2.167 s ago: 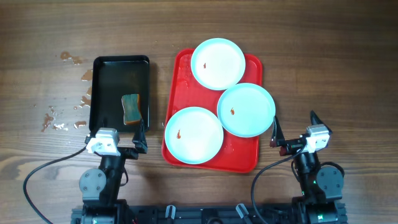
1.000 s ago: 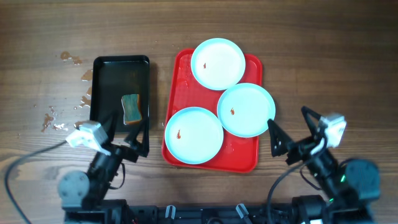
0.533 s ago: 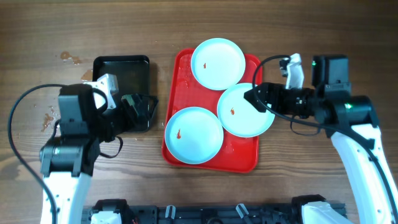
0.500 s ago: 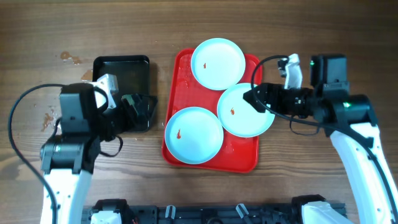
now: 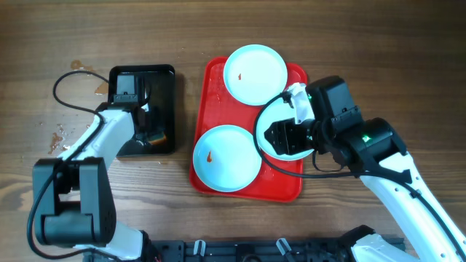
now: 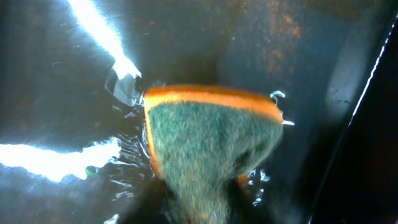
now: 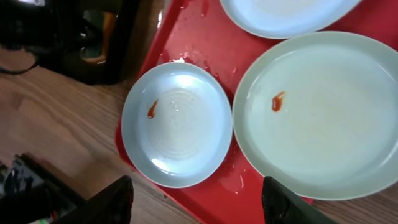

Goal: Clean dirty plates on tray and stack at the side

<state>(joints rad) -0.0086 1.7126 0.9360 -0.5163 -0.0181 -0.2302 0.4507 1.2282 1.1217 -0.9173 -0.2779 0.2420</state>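
The red tray (image 5: 210, 94) lies with its long axis running near to far, right of the black tray (image 5: 164, 80); three plates (image 5: 255, 73) rest flat on it; the right gripper (image 7: 199, 205) hangs spread wide over the right plate (image 7: 311, 118); the left gripper (image 5: 151, 129) is at the sponge (image 6: 211, 143), grip impossible to tell.

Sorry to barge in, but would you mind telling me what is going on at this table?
The left gripper is down in the black tray at the wet green-and-orange sponge; whether it grips it is unclear. The right gripper, open, hangs over the red tray, above its right-hand plate. That plate, the near plate and the far plate all lie on the tray, each with a red smudge; none is stacked yet.
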